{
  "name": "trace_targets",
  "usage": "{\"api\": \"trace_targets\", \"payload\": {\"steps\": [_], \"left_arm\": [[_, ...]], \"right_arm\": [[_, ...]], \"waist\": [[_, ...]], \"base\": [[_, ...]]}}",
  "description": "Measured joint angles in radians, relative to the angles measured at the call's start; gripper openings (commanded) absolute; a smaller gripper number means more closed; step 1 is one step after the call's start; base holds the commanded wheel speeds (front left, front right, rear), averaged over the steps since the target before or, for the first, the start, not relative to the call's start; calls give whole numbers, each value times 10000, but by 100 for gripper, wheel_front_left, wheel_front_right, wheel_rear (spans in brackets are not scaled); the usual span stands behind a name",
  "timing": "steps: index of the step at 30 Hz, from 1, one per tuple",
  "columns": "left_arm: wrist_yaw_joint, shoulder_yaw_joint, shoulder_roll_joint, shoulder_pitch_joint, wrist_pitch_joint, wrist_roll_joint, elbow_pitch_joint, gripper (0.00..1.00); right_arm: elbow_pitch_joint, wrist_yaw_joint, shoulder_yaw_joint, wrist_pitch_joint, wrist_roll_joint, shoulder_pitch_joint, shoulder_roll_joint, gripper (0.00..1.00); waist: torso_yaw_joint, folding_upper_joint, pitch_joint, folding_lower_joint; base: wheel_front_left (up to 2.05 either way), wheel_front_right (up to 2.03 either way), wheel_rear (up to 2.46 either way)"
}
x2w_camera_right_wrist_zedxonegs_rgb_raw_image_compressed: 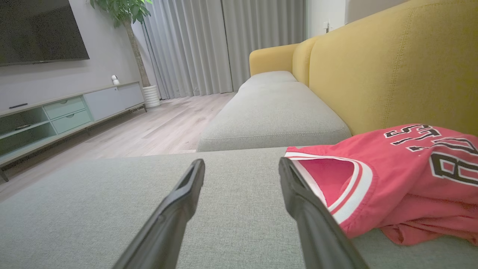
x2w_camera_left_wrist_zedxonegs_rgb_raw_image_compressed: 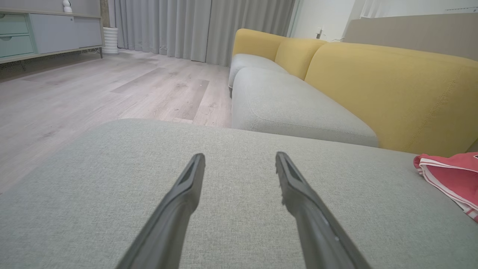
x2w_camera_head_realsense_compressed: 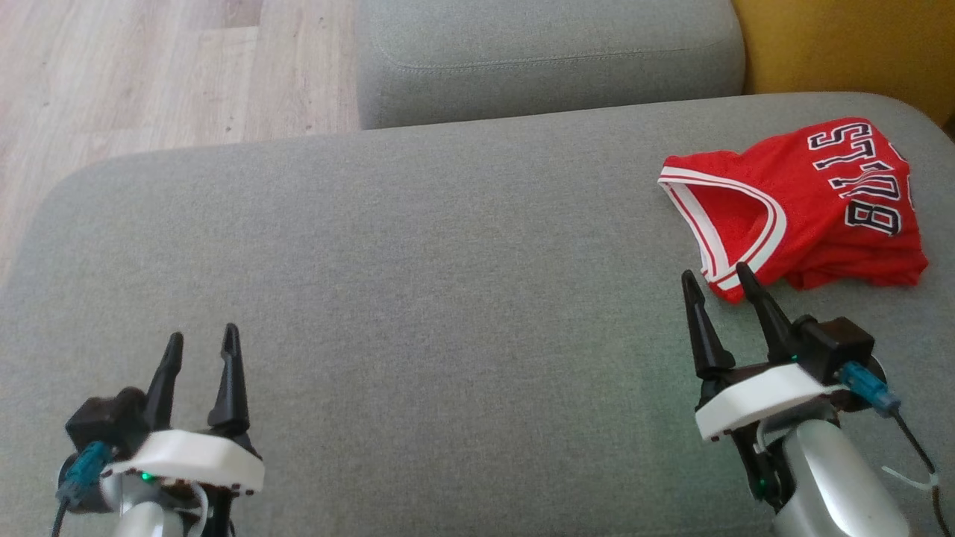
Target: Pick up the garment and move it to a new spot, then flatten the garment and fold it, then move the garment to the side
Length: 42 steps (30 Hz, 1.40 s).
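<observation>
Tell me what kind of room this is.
Probably a home living room: a yellow-backed sofa with grey seats, a wall-mounted TV above a low cabinet, and floor-length grey curtains.

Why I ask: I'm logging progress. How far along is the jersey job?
Done: the whole job; the jersey lies folded at the cushion's right end. In hand: the right gripper, open and empty, points its fingers at the jersey's near edge; the left gripper hangs open over bare cushion. Left: only drawing the arms back and closing the grippers.
</observation>
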Motion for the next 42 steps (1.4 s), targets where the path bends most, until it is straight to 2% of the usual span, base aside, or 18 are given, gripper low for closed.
{"api": "trace_targets", "payload": {"steps": [15,16,23,42], "left_arm": [[-178,255,-92,-75,0,4,284,100],[-169,245,-102,-81,8,0,341,0],[-167,151,-293,651,174,-238,1137,0],[-171,176,-297,590,692,-2383,940,0]], "right_arm": [[81,0,31,0,102,-1,19,100],[128,0,38,4,100,4,27,0],[836,0,42,111,343,902,107,0],[420,0,-431,652,2472,808,169,0]], "waist": [[-150,0,5,1],[-159,0,5,1],[-157,0,12,1],[-107,0,57,1]], "base": [[0,0,0],[0,0,0],[0,0,0],[0,0,0]]}}
